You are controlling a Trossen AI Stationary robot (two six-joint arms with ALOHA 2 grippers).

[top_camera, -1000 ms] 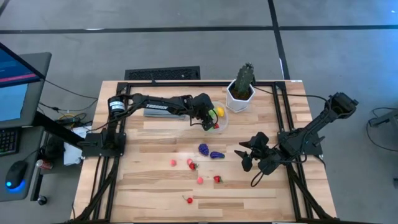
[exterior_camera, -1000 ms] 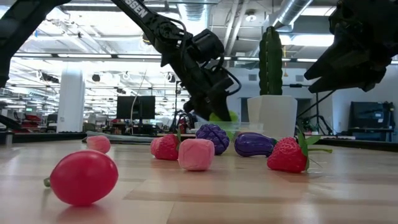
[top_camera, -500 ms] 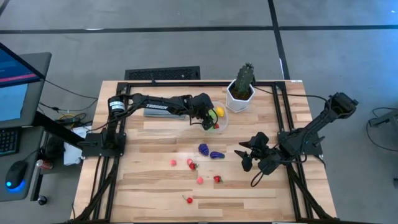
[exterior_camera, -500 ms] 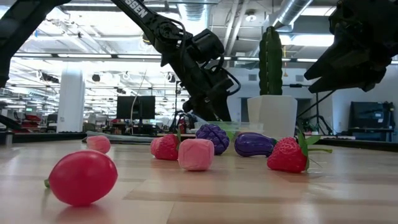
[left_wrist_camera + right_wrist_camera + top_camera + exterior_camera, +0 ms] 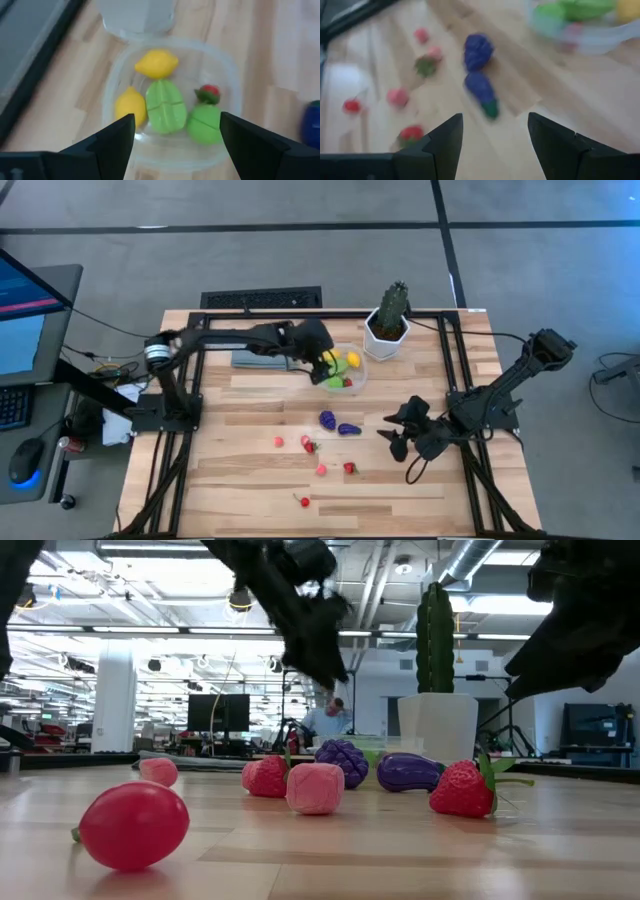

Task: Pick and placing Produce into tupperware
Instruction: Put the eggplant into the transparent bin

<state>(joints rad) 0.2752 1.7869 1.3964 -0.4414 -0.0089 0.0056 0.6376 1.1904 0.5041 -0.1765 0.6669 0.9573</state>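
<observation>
No legible writing is seen. The left gripper [image 5: 175, 135] is held above the tupperware [image 5: 227, 75], its jaws spread wide and empty; two yellow, two green and one red piece lie inside. The right gripper [image 5: 492, 132] is parted, empty, near the purple pieces [image 5: 338, 424]. A potted cactus [image 5: 388, 320] stands just beside the container.

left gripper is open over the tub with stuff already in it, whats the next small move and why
Probably swing the left gripper away from the tub back left toward its own base. Its fingers are open and empty, and the two lemons, two green pieces and a small red piece already lie inside. The purple grapes, the eggplant and the red pieces farther off can follow.
</observation>
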